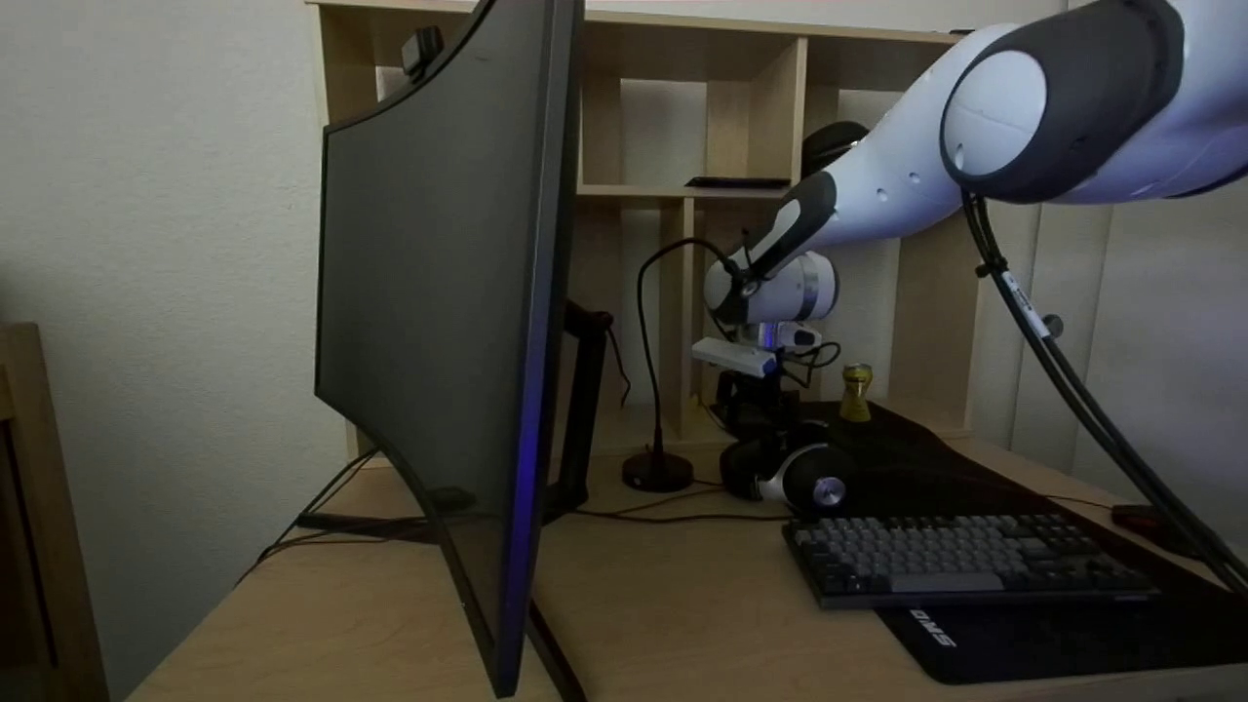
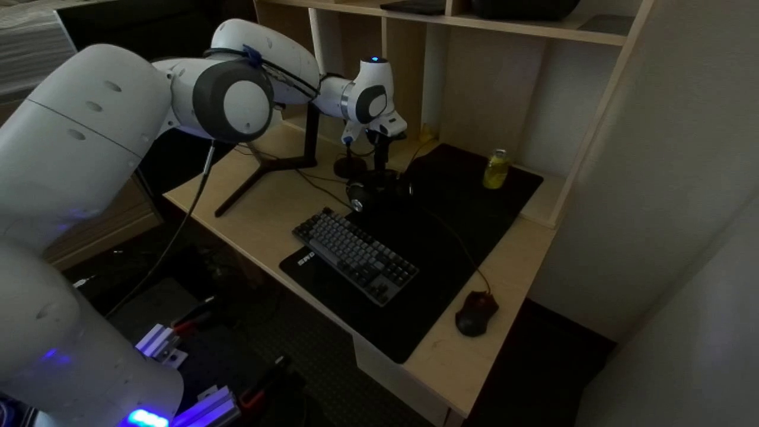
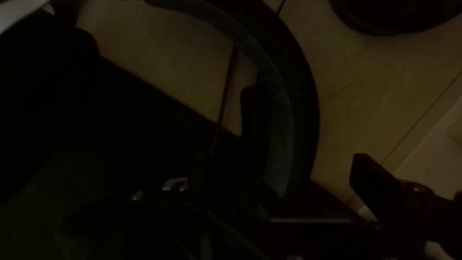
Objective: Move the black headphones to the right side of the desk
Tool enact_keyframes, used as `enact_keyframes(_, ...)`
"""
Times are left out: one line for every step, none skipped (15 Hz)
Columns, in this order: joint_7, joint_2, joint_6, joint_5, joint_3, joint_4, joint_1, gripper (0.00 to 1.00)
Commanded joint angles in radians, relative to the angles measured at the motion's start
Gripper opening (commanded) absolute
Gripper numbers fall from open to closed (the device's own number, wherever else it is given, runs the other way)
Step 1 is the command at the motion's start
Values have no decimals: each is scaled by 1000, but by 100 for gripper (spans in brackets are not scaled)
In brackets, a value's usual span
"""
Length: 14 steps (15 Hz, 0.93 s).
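The black headphones (image 1: 819, 480) rest on the desk (image 1: 673, 604) at the left edge of the black mat (image 1: 1053, 639), behind the keyboard. They also show in an exterior view (image 2: 363, 193). My gripper (image 1: 756, 405) points down right over them, its fingertips hard to make out against the black. In the dark wrist view, the headband (image 3: 301, 90) arcs upward between the two fingers of my gripper (image 3: 305, 124). One finger is inside the arc and the other is outside, with a gap showing on the outer side. The gripper looks open around the headband. One earcup is partly visible at the left.
A lamp with a round base (image 1: 657, 471) stands close beside the headphones, near the monitor (image 1: 439, 273). The keyboard (image 2: 356, 255) lies in front. A yellow bottle (image 2: 496, 169) stands at the mat's back. The mouse (image 2: 476, 313) is at the right edge. The shelf hutch (image 1: 741, 190) is behind.
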<state>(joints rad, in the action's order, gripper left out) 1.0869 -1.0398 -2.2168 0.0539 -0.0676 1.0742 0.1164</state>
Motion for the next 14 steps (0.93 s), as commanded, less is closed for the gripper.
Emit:
enact_keyframes(12, -77, -63, 19, 0, -66, -1, 100)
enact_keyframes(16, -95, -70, 18, -2, -80, 0, 100)
enact_keyframes(6, -108, -66, 25, 7, -90, -5, 100)
enact_keyframes(-2, -120, -63, 29, 12, -100, -8, 100)
enact_keyframes(3, -133, -65, 29, 9, -109, -5, 75)
enact_keyframes(0, -142, -66, 28, 9, -118, -4, 74)
enact_keyframes(-1, -150, -62, 27, 8, -127, -3, 66)
enact_keyframes(4, -156, -63, 24, 5, -136, -2, 60)
enact_keyframes(3, -161, -58, 25, 6, -148, -3, 53)
enact_keyframes(5, -160, -53, 24, 3, -152, -3, 46)
enact_keyframes(8, -161, -47, 24, 2, -156, -4, 38)
enact_keyframes(12, -158, -39, 22, -1, -154, -3, 33)
enact_keyframes(16, -155, -31, 20, -3, -155, -1, 25)
enact_keyframes(24, -144, -16, 21, -3, -152, -2, 23)
